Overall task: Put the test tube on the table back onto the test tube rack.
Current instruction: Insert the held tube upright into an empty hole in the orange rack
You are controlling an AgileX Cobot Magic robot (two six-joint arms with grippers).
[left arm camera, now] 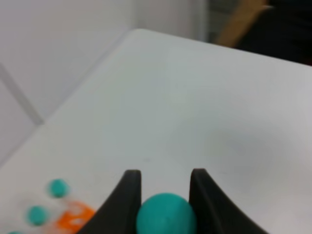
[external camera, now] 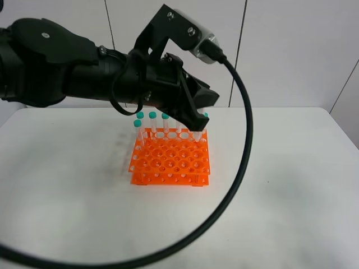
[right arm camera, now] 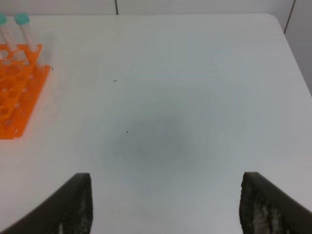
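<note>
My left gripper (external camera: 196, 124) reaches across to the back right corner of the orange test tube rack (external camera: 171, 159). It is shut on a test tube (external camera: 197, 136), which is upright with its lower end in the air, well above the rack. In the left wrist view the gripper (left arm camera: 165, 171) has its fingers (left arm camera: 127, 200) pressed on the tube's teal cap (left arm camera: 165, 215). Several identical tubes (external camera: 152, 120) stand in the back row. My right gripper (right arm camera: 166, 175) is open and empty over the bare white table (right arm camera: 161, 97), well to the right of the rack (right arm camera: 17, 83).
A thick black cable (external camera: 247, 145) loops from the left arm's wrist down over the table (external camera: 297, 174) to the front edge. Two capped tubes (right arm camera: 22, 27) show at the rack's corner in the right wrist view. White wall panels stand behind the table.
</note>
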